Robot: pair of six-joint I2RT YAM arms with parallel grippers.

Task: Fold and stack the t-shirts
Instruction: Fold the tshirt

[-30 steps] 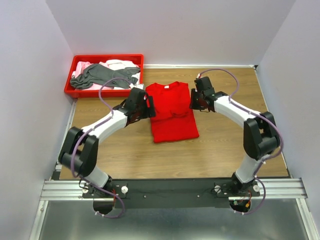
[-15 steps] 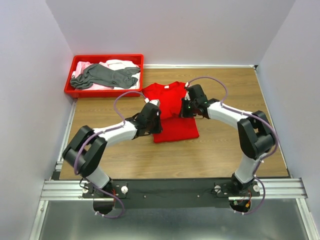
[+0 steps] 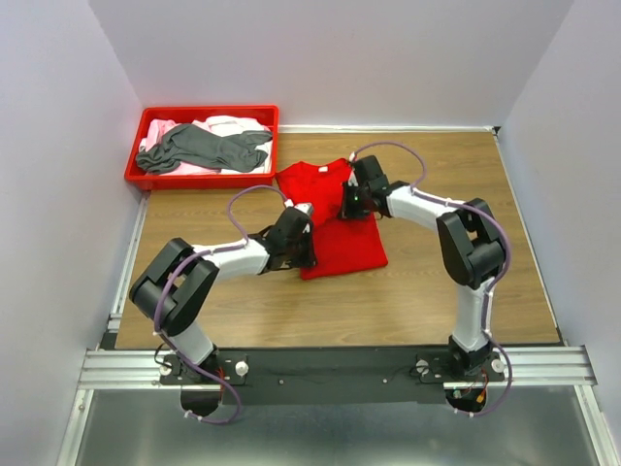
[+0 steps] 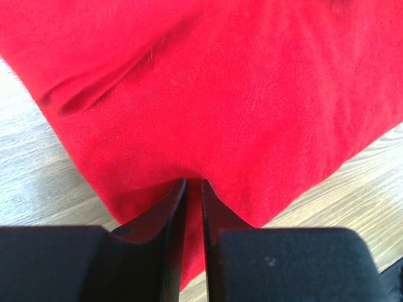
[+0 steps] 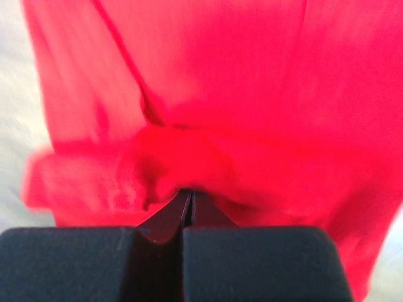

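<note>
**Fig. – Top view, read L to R; wrist views for detail.**

(a) Red tray (image 3: 199, 181), far-L corner of the counter (image 3: 437, 282). It holds a grey t-shirt (image 3: 199, 148) lying over pale pink/white t-shirts (image 3: 161, 129). These look loose and unfolded, so most of the job remains.

(b) My L gripper (image 4: 192, 184). Jaws are nearly together, w/ only a thin slit between them. They are nipped on the L edge of the red t-shirt (image 3: 342, 243), near its lower corner. Wrist view shows cloth running into the slit, w/ bare wood either side.

(c) Red t-shirt: lies on the counter at centre, collar toward the far wall. One sleeve is just beside the tray's R corner but not in the tray. The near half lies flat; the upper part is rumpled.

(d) My R gripper (image 5: 189, 192). Jaws are fully together, clamped on a bunched ridge in the same shirt's upper part. The wrist view is blurred, so I can't tell how many layers are caught.

**Step in hand (my judgement):** straightening the red shirt, both pinches set, cloth not yet smooth.

**Next move calls for:**
- Hold both grippers low, keeping the edge taut between them.
- Pull the rumpled cloth out flat where it lies.
- Then let go.

Risk: R side drags extra layers, giving a skewed shirt.
</note>
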